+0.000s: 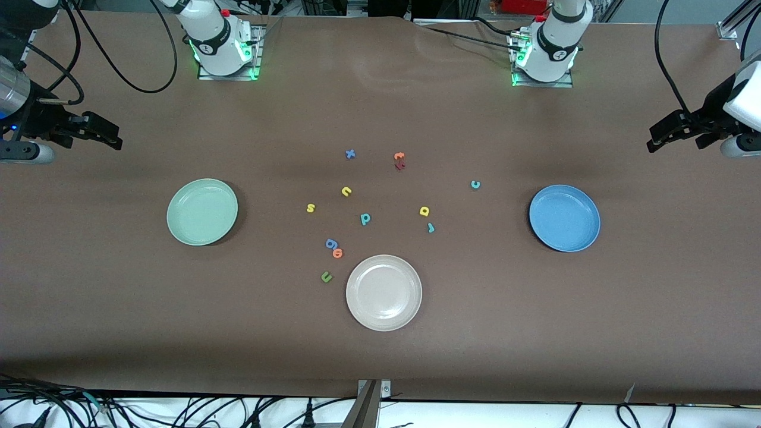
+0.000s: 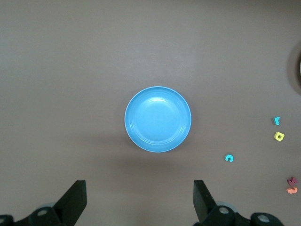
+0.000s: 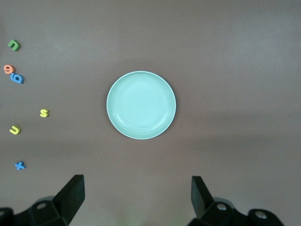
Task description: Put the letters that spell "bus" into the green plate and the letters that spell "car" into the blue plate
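The teal b (image 1: 365,219), yellow u (image 1: 346,191) and yellow s (image 1: 310,208) lie mid-table, the teal c (image 1: 475,184), yellow a (image 1: 424,210) and teal r (image 1: 430,227) toward the blue plate (image 1: 564,217) — both it and the green plate (image 1: 202,211) hold nothing. Only the front view shows the cream plate (image 1: 383,292) whole; the red letter (image 1: 399,166) under the orange one (image 1: 399,156) is perhaps a k. The left gripper (image 2: 138,197) and the right gripper (image 3: 136,195) wait over the table ends, jaws spread.
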Robot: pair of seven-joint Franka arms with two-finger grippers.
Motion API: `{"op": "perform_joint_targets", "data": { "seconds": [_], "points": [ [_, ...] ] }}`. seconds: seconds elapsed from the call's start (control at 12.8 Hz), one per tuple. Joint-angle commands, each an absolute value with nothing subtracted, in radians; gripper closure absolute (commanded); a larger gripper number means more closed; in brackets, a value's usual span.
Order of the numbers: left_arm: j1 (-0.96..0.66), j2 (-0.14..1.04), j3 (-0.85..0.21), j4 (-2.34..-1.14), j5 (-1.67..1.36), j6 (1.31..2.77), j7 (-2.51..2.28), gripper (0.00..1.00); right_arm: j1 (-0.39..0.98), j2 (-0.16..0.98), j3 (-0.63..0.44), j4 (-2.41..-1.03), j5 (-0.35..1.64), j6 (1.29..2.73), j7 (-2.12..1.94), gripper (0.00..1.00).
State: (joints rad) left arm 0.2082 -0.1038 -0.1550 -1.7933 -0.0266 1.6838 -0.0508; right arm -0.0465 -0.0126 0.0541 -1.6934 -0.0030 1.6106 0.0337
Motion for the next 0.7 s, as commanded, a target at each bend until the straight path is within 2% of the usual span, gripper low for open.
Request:
{"op": "perform_joint_targets", "data": {
  "seconds": [0.0, 0.31, 0.62],
  "points": [
    [0.215, -0.101, -0.156, -1.773, -0.035, 1.666, -0.04, 0.0, -0.049, -0.005, 0.057, -1.68, -0.003, 1.608, 0.038, 0.0],
    [0.215, -0.101, -0.156, -1.773, -0.035, 1.666, -0.04, 0.0, -0.043, 0.012, 0.06, -1.68, -0.002, 1.618, 0.035, 0.0],
    [0.213, -0.097, -0.158, -1.786, -0.037, 1.667, -0.037, 0.0, 0.099, 0.093, 0.087, -1.677, -0.038, 1.638, 0.037, 0.0]
  ]
}}
